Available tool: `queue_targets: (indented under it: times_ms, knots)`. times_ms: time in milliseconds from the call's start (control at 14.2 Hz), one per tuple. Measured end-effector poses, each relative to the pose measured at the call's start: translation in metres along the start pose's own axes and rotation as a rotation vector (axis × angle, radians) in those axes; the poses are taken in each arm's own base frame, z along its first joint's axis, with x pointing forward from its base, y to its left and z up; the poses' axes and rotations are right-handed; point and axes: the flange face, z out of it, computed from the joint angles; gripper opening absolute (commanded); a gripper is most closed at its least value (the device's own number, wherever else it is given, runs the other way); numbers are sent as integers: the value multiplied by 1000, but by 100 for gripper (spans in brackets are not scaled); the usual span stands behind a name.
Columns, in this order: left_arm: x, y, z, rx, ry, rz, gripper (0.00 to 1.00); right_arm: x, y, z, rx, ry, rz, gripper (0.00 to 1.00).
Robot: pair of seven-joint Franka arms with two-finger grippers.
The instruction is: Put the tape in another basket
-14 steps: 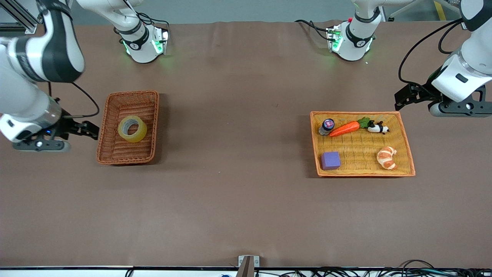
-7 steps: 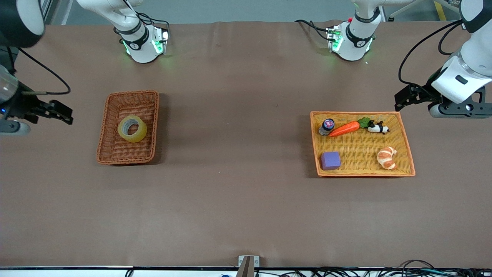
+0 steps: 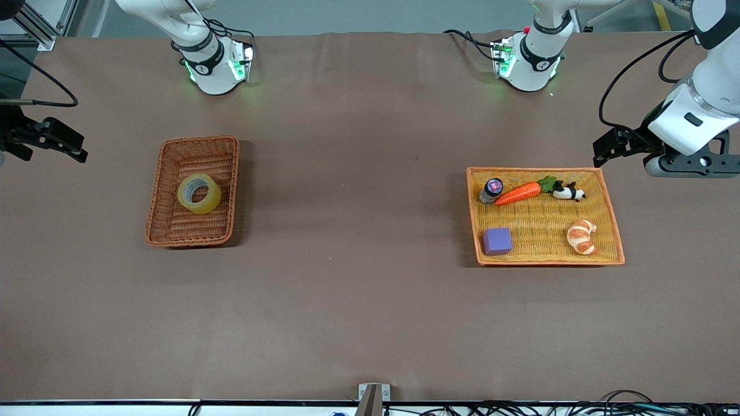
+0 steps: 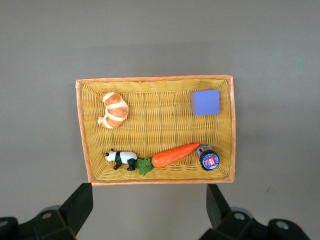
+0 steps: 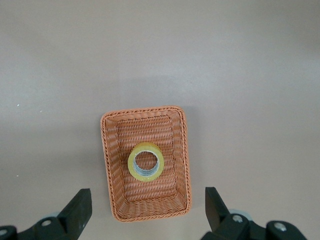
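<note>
From the front camera we see the tape (image 3: 199, 193) lying flat in the reddish-brown basket (image 3: 159, 190) toward the right arm's end of the table. The right gripper (image 3: 49, 140) hangs high off that end, at about ten o'clock from the basket. The left gripper (image 3: 615, 147) hovers at one o'clock of the orange-yellow tray (image 3: 613, 216), which holds a purple cube (image 3: 497, 241), croissant (image 3: 581, 236), carrot (image 3: 518, 193), toy panda (image 3: 568, 192) and small bottle (image 3: 491, 190).

In the left wrist view we find the fingers (image 4: 76, 209) spread wide, high over the tray (image 4: 82, 130).

In the right wrist view, its fingers (image 5: 78, 210) stand wide apart above the basket (image 5: 107, 165), the tape (image 5: 146, 162) centred inside.
</note>
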Motion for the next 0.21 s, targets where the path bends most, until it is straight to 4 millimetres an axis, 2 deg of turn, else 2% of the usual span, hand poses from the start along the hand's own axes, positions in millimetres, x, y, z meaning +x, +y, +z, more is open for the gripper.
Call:
queue_targets:
  times_ms: [211]
  knots:
    - [0,3,-2,0,4,6,100,0,0,3,1,-6,0,100]
